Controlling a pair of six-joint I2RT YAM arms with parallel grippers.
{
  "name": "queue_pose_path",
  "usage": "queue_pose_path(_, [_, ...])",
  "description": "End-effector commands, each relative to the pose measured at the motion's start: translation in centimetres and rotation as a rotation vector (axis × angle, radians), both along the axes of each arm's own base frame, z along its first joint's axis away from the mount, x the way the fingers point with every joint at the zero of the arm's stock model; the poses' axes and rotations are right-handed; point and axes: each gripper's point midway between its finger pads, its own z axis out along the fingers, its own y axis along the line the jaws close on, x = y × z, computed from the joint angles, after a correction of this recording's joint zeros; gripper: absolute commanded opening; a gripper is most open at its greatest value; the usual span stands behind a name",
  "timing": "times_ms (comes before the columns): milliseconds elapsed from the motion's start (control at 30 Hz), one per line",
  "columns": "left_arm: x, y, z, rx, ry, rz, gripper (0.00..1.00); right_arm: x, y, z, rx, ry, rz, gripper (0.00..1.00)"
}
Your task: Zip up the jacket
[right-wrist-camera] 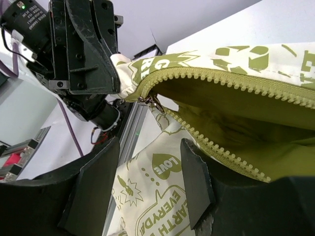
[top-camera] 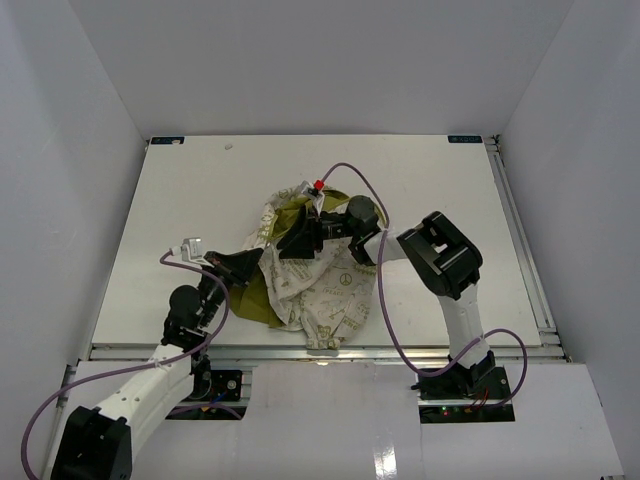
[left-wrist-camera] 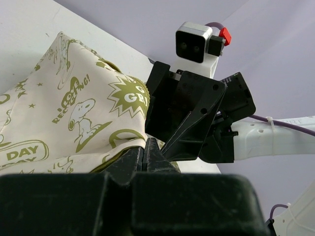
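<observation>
The limp, light cream-white fabric jacket with olive-green print lay bunched centrally on the white table, one edge clamped in the closed left pincer, the open right pincer facing its metal zipper pull, the likely hold.

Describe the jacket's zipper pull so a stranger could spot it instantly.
On the white table lies a cream jacket with olive print. In the right wrist view its olive zipper gapes in a V. The zipper pull is the small dark metal piece at the V's tip, unlike the pale teeth.
</observation>
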Motion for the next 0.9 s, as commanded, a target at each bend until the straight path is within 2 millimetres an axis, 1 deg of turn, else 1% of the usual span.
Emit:
queue_pose_path(0, [-2.6, 0.7, -8.8, 0.056, 0.15, -0.02, 0.0, 0.3, -1.1, 5.8, 0.215, -0.317, -0.066, 0.58])
queue_pose_path(67, [-2.6, 0.6, -8.6, 0.054, 0.143, -0.02, 0.0, 0.7, -1.4, 6.0, 0.203, -0.337, -0.108, 0.58])
queue_pose_path(200, [-2.6, 0.7, -8.5, 0.052, 0.141, -0.017, 0.0, 1.3, -1.8, 5.4, 0.143, -0.356, -0.18, 0.57])
queue_pose_path(267, [-2.6, 0.7, -8.4, 0.054, 0.139, -0.017, 0.0, 1.4, -2.1, 5.5, 0.137, -0.391, -0.204, 0.58])
queue_pose_path(333, [-2.6, 0.7, -8.4, 0.053, 0.138, -0.019, 0.0, 1.4, -2.2, 5.2, 0.124, -0.394, -0.211, 0.58])
queue_pose_path(733, [-2.7, 0.6, -8.2, 0.05, 0.133, -0.025, 0.0, 2.8, -1.2, 5.1, 0.103, -0.403, -0.224, 0.58])
queue_pose_path(867, [-2.7, 0.6, -8.3, 0.047, 0.132, -0.025, 0.0, 2.7, -1.0, 5.3, 0.116, -0.415, -0.224, 0.58])
